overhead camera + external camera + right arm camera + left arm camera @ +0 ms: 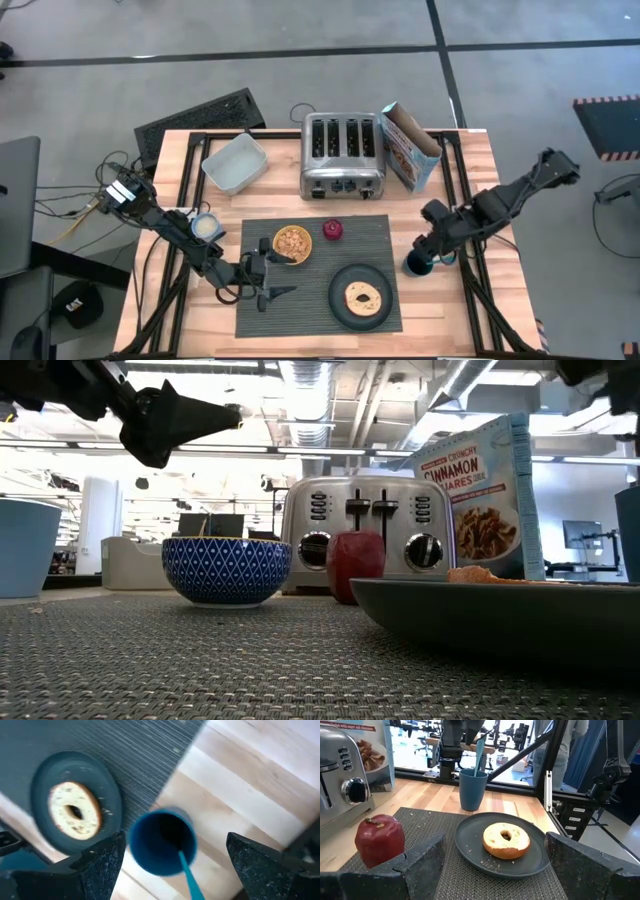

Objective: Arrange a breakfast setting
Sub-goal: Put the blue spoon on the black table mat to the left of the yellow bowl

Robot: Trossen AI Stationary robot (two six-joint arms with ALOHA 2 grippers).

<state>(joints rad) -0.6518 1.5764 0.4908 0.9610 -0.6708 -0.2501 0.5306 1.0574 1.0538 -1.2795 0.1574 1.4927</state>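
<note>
A dark grey ribbed placemat (315, 275) lies at the lower centre of the high view on a pale wooden desk (470, 180). On its upper left part sits a small bowl (292, 243), yellow inside and filled with cereal; in the low view its outside is blue with a white diamond pattern. Just right of it on the mat is a small red fruit (332, 230) with a stem dimple. At the mat's lower right a dark round plate (362, 297) carries a halved bagel (361, 296), cut side up, with crumbs around it. Off the mat's right edge, on bare wood, stands a dark blue cup (418, 264) with a blue-handled spoon (189, 870) leaning inside it.

The left gripper (268, 280) hovers low over the mat's left part, below the bowl, its fingers spread wide apart with nothing between them. The right gripper (432, 252) hangs over the cup, fingers also apart and off the cup.

Above the mat in the high view stand a chrome four-slot toaster (343, 153), a cereal box (408, 145) to its right and a pale blue container (235, 163) to its left. A small round tub (204, 226) sits near the left arm. Around the desk is grey floor with dark tape lines; the low view shows a bright workshop ceiling with ducts.
</note>
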